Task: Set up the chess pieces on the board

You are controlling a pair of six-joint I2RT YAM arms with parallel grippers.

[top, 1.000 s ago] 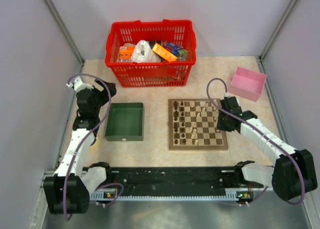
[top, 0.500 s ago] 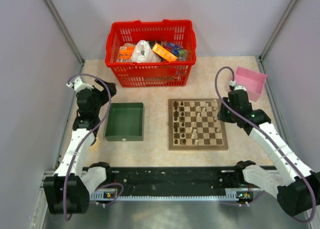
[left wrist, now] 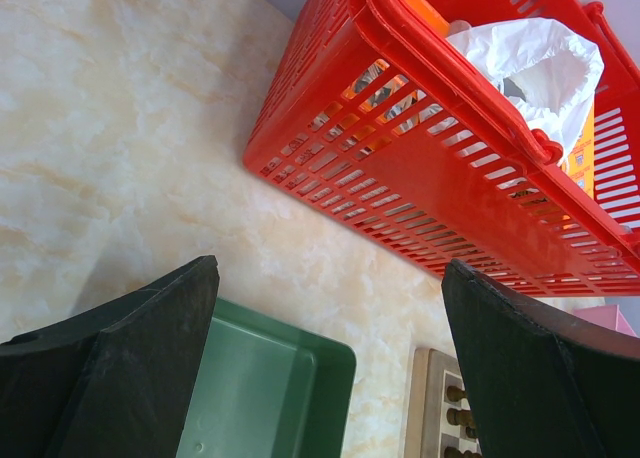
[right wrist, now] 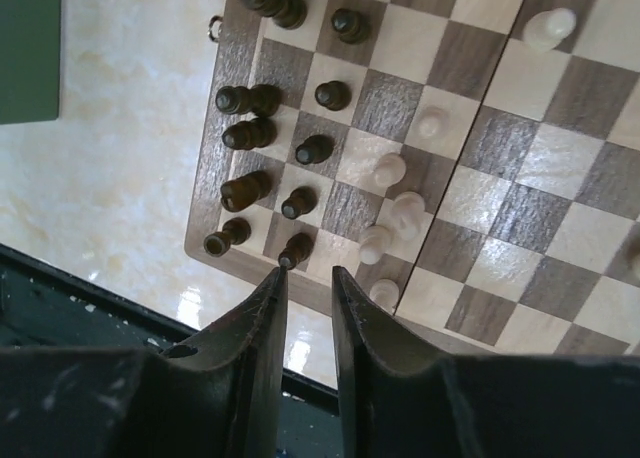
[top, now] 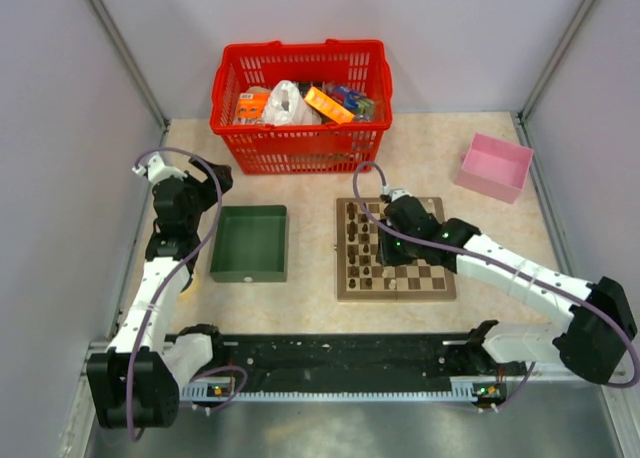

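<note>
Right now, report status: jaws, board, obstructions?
Left jaws wide open, empty, near green tray. Right jaws barely apart, empty, over board. Dark pieces mostly lined up, pale pieces scattered. Nothing blocking.

White arms [top: 150, 293] w/ black joints [top: 170, 218], purple cables [top: 180, 151], black claws [right wrist: 308, 270]

Pale grey walls [top: 450, 38] all round, beige marbled tabletop [top: 440, 148] evenly lit, metal posts [top: 120, 48] in the corners
</note>
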